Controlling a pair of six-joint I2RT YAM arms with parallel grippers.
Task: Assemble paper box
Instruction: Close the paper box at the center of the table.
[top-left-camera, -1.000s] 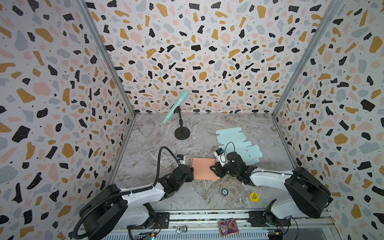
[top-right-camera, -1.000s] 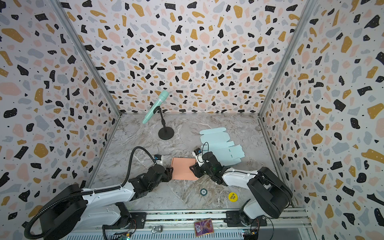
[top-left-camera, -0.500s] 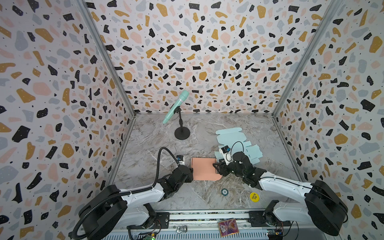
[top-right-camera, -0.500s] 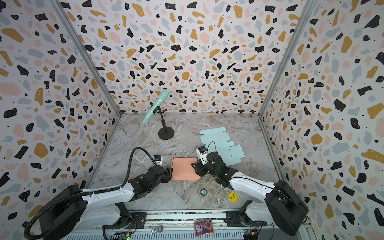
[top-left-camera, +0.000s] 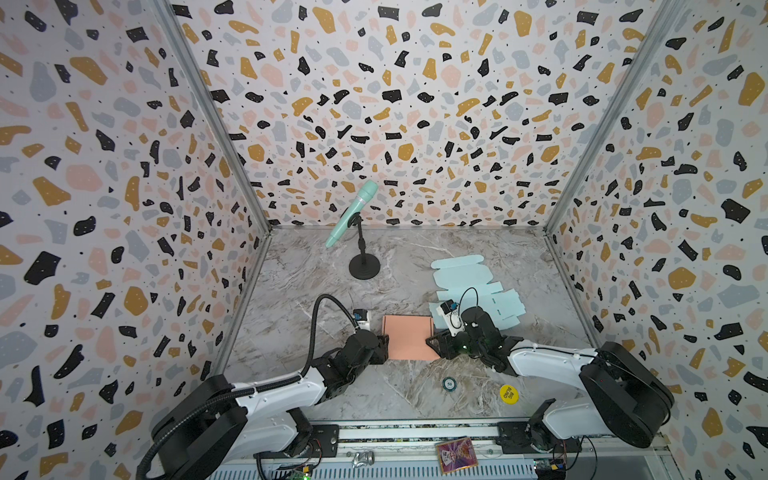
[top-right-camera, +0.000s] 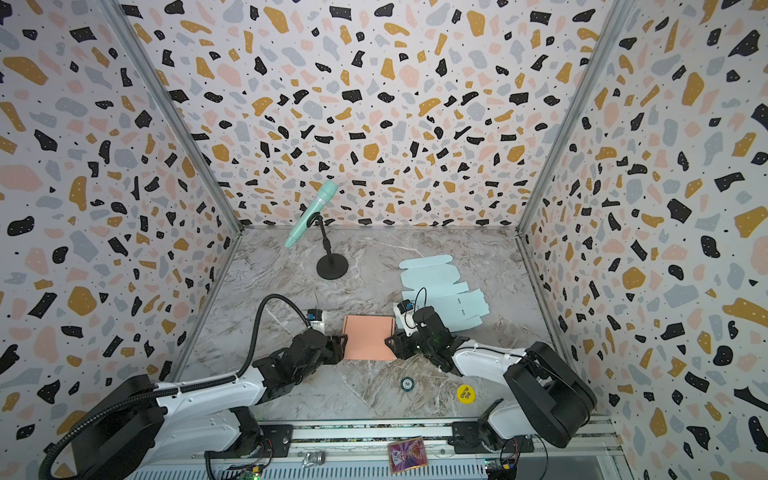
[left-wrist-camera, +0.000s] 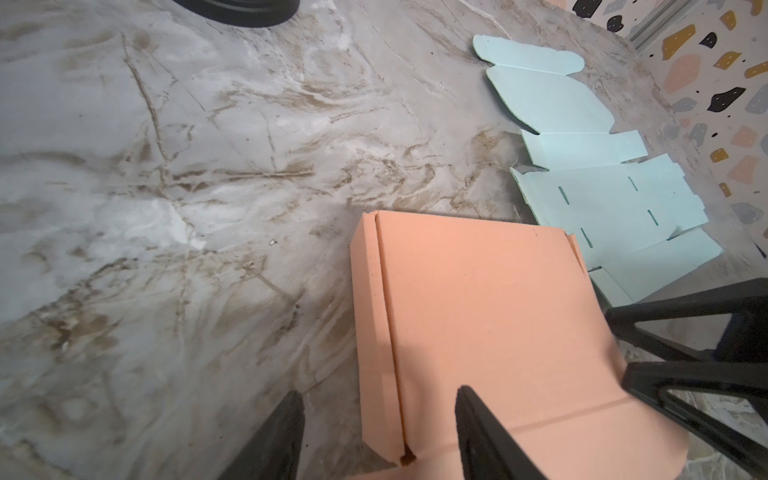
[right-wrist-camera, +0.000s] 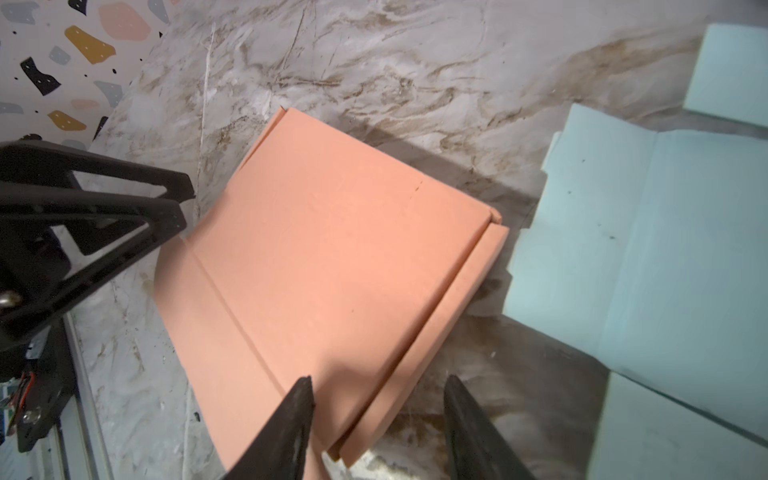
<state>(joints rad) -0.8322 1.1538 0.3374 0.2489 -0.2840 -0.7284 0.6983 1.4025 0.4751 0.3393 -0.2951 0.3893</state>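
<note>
Three terrazzo-patterned walls (top-left-camera: 374, 104), speckled with black, ochre, pink and grey chips, enclose a grey marble-look floor (top-left-camera: 316, 266) veined in brown. Metal corner strips (top-left-camera: 216, 120) run down where the walls meet the floor's back corners. Light is even and soft.

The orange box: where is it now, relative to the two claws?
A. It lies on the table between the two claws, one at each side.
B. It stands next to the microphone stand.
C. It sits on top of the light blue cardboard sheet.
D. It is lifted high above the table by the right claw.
A: in both top views the orange box lies on the table with the left claw and right claw at opposite sides.
</note>
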